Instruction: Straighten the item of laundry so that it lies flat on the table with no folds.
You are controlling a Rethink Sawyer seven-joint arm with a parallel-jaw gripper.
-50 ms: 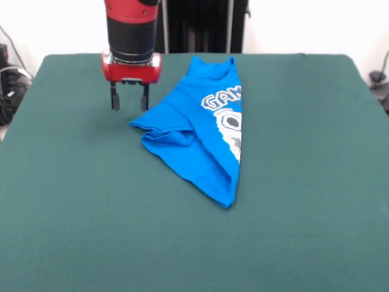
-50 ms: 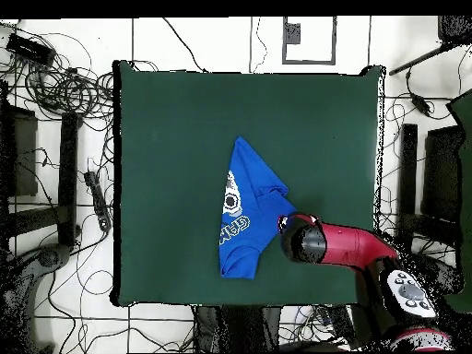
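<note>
The shirt (image 1: pixel 197 131) is lying folded lengthwise near the middle of the table (image 1: pixel 73 201), collar pointing toward the far edge. The gripper (image 1: pixel 128 97) is hanging beside the shirt, fingers apart, holding nothing.

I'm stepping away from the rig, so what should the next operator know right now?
Gripper: open, empty, hanging just above the table, beside the shirt and not touching it.
Shirt: near the table's middle, folded over on itself into a rough triangle. Only part of the white lettering and graphic shows along one edge; a bunched fold sits on the side nearest the gripper.
Done: nothing visible yet; the shirt is not flat.
Left: grasp the folded-over layer, probably at the corner next to the gripper, pull it open, then smooth any remaining folds.
</note>
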